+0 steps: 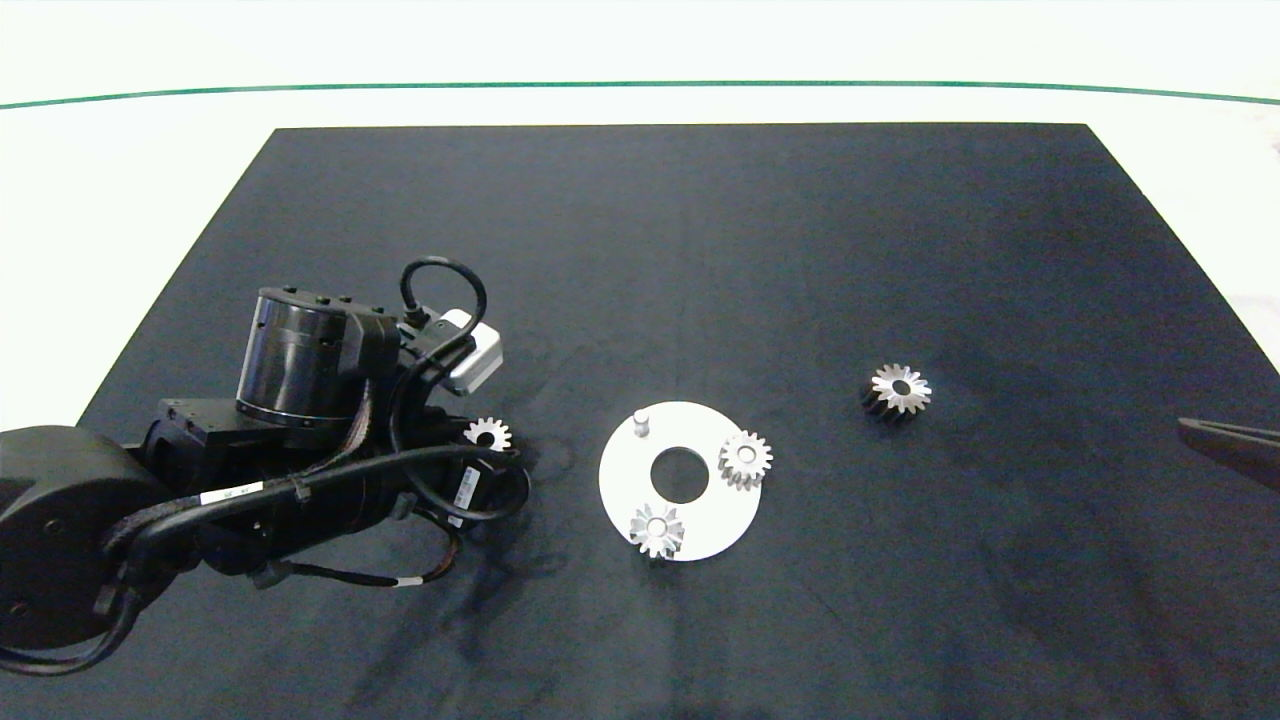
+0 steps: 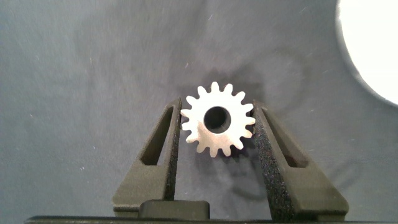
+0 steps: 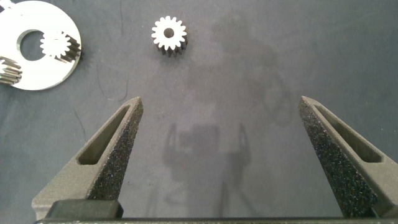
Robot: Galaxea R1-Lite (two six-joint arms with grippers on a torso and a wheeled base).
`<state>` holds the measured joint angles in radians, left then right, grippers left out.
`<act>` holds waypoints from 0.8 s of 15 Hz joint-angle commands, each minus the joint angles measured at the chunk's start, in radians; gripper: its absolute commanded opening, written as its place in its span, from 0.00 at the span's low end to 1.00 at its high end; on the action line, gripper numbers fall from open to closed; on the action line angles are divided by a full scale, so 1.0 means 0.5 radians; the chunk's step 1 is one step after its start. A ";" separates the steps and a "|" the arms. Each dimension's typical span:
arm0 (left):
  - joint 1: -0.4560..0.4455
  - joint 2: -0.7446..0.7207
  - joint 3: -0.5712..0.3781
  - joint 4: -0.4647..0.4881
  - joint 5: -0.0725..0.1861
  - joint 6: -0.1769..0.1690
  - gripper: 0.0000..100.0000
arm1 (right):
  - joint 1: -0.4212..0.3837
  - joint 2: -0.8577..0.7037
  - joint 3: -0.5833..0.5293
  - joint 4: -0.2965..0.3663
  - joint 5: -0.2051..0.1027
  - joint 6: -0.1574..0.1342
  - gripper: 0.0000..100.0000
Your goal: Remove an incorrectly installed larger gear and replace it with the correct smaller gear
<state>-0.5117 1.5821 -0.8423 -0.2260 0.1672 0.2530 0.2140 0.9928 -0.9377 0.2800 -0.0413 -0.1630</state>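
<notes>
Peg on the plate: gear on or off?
Off. The peg stands bare on the plate; two gears sit elsewhere on it. Left gripper grips the smaller gear beside the plate. Right gripper parked, open.

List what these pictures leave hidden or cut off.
1. Head view: the left gripper is hidden beneath its own arm; only the smaller gear peeks out.
2. Head view: the right gripper is cut by the edge.
3. Right wrist view: the white plate is cropped, its bare peg just showing at the corner.
4. Left wrist view: whether the smaller gear is off the black mat is unclear.

Smaller gear (image 1: 488, 434) is gripped left of larger gear (image 1: 900, 388).
</notes>
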 commanded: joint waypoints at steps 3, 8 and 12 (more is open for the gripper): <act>-0.185 -0.066 -0.058 0.038 0.015 0.003 0.22 | 0.004 -0.040 0.028 0.005 0.024 -0.002 1.00; -0.391 -0.029 -0.276 0.203 0.095 0.000 0.22 | 0.017 -0.139 0.028 0.005 0.064 -0.005 1.00; -0.511 0.091 -0.527 0.397 0.144 -0.003 0.22 | 0.014 -0.243 0.044 0.008 0.067 -0.012 1.00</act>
<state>-0.7443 1.5932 -1.0651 -0.0409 0.2328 0.2515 0.2211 0.8957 -0.9183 0.2828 -0.0072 -0.1672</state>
